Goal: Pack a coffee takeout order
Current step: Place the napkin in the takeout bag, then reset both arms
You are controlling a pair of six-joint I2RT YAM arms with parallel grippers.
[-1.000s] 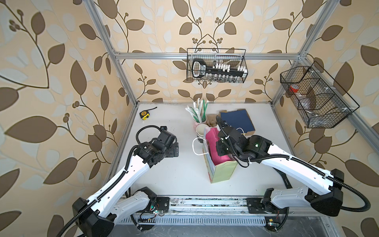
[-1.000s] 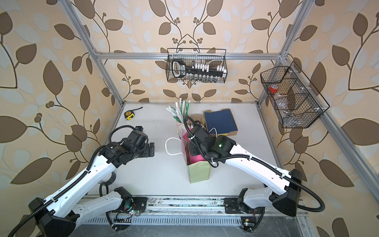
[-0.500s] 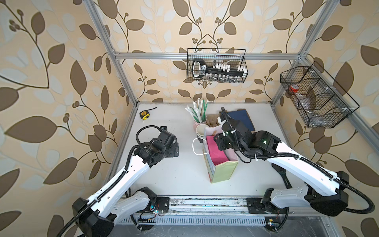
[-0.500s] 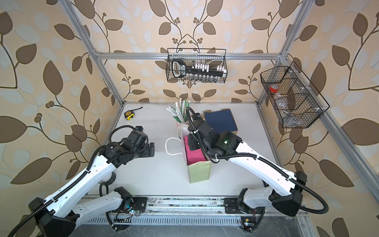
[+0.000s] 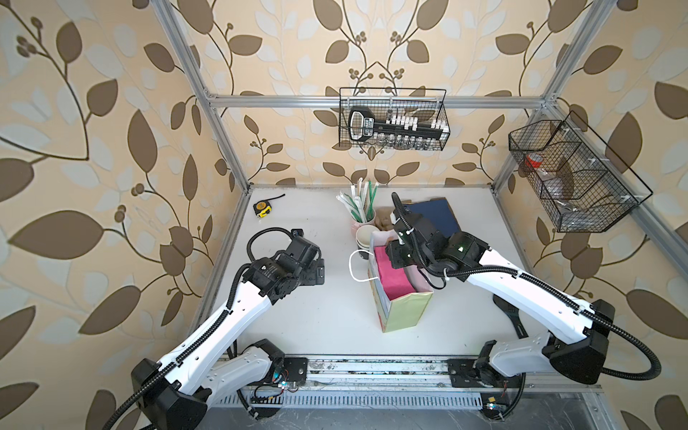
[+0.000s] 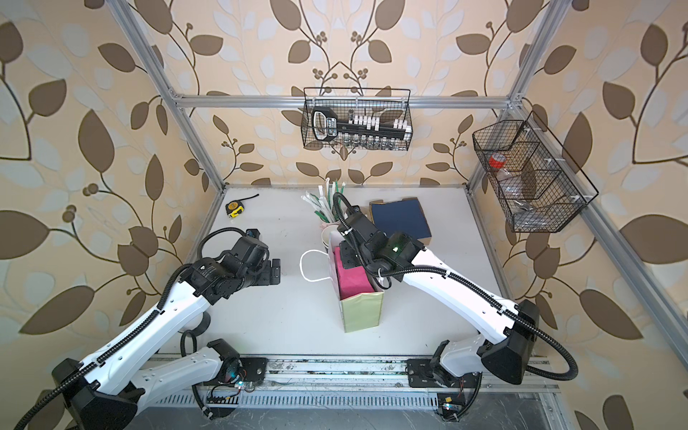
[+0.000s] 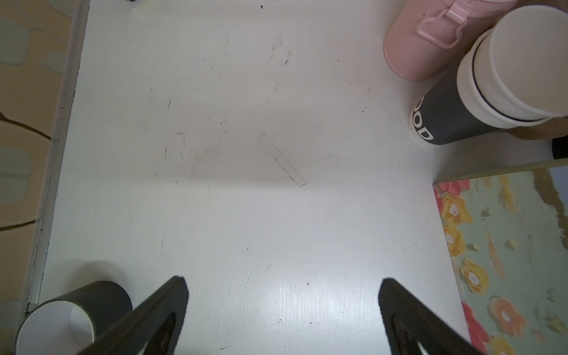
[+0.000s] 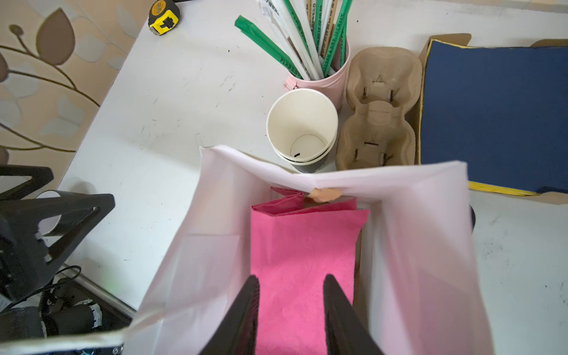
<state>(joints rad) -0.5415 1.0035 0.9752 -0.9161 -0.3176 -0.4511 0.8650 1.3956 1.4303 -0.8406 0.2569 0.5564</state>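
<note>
The white counter (image 5: 316, 316) carries the open paper bag (image 5: 405, 312), and the bright pink napkin (image 8: 301, 255) lies inside it. The brown pulp carrier (image 8: 381, 101) sits on the counter behind the bag, just beside the pink straw holder (image 8: 335, 83). My right tool (image 8: 292, 278) hangs in the bag's mouth, released, fingers apart over the napkin; whether they touch it I cannot tell. My left tool (image 7: 282, 281) is spread wide above the counter, empty.

Near edge of carrier (image 8: 379, 129) behind bag (image 8: 424, 246)
</note>
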